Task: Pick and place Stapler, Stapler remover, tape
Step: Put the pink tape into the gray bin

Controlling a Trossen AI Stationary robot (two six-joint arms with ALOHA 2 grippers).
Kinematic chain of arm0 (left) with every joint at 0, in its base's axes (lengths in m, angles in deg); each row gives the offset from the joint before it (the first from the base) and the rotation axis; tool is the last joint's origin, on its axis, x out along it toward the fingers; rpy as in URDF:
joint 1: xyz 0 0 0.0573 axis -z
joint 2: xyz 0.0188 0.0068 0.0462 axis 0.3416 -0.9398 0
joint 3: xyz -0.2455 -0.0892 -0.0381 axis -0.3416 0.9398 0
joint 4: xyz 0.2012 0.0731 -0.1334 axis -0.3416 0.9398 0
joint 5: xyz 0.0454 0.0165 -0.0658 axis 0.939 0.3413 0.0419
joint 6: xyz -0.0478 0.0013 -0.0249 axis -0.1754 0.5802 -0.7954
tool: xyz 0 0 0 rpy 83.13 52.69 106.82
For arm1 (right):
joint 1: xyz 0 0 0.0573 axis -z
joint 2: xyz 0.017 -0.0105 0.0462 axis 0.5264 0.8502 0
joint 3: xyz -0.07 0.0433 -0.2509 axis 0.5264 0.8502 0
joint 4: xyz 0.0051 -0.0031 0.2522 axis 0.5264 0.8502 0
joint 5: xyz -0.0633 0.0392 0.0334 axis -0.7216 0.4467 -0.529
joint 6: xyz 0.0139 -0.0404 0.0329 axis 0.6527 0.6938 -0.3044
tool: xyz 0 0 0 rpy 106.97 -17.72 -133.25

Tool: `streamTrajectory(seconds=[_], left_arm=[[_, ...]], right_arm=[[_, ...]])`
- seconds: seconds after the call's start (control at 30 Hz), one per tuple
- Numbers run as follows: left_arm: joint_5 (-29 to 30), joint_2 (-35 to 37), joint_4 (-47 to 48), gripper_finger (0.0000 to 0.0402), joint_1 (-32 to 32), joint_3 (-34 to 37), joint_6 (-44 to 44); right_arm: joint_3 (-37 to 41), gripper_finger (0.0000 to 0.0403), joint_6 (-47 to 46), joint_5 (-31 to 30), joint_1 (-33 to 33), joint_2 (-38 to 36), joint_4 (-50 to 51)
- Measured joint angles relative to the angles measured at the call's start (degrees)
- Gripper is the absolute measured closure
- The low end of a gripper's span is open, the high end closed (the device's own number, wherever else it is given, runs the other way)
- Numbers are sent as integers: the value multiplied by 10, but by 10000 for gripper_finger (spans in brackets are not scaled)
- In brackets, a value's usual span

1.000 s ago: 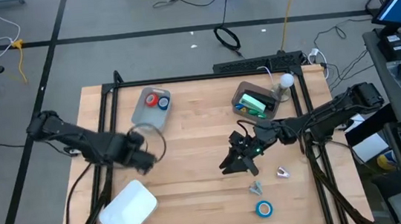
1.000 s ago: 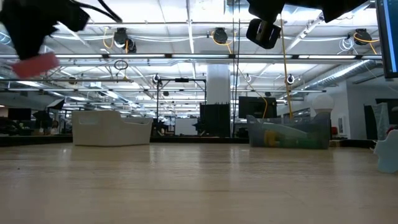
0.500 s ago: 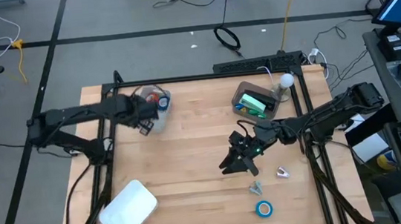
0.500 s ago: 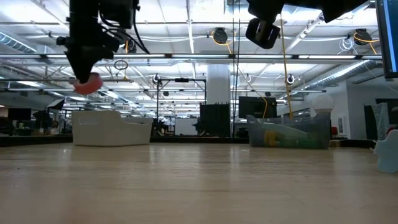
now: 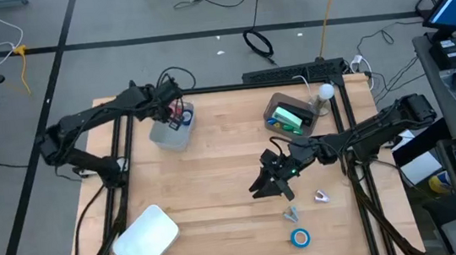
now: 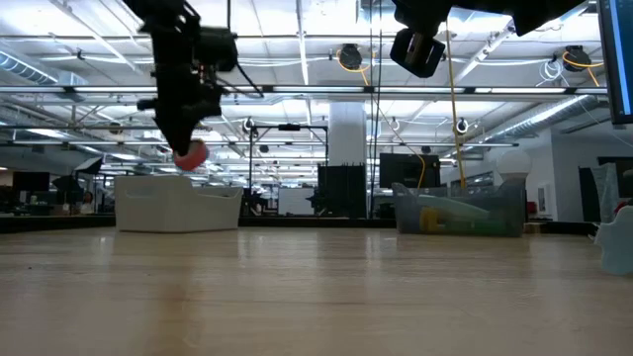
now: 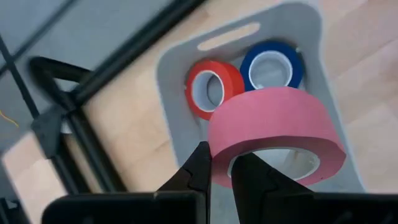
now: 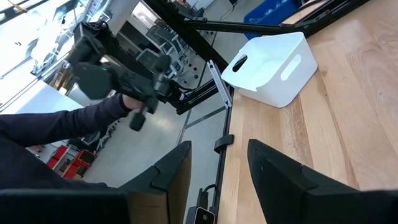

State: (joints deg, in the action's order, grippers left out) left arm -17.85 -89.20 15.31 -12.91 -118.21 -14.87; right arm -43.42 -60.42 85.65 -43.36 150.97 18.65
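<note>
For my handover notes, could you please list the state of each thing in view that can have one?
Left tool: shut on red tape roll, above grey bin.
Right tool: open, empty.
Grey bin: holds one red, one blue roll.
Blue tape roll: flat on table.
White bin: upright, nothing visible inside.

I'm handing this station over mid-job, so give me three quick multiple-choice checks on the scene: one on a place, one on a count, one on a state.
1. Where is the left gripper?
A. over the grey bin
B. over the white bin
C. beside the blue tape roll on the table

2. How many tape rolls lie in the grey bin?
A. none
B. two
C. four

3. How is the red tape roll held?
A. lying loose on the table
B. pinched by the left gripper
C. pinched by the right gripper

Answers: 1 A, the high view shows it above that bin. 2 B, the left wrist view shows one red and one blue inside. 3 B, the fingers clamp its wall.
</note>
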Motion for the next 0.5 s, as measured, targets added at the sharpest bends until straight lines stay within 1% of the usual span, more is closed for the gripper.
streamTrajectory(seconds=[0.1,0.27,0.37,0.5], left_arm=[[-29,-45,-5,368,-16,1,16],[-46,-112,-3,368,-31,1,27],[-49,-141,-3,368,-31,0,32],[-70,-169,-8,368,-29,0,40]], right_arm=[[0,250,-1,0,0,0,0],[0,250,-6,0,0,0,0],[0,250,-6,0,0,0,0],[0,250,-6,0,0,0,0]])
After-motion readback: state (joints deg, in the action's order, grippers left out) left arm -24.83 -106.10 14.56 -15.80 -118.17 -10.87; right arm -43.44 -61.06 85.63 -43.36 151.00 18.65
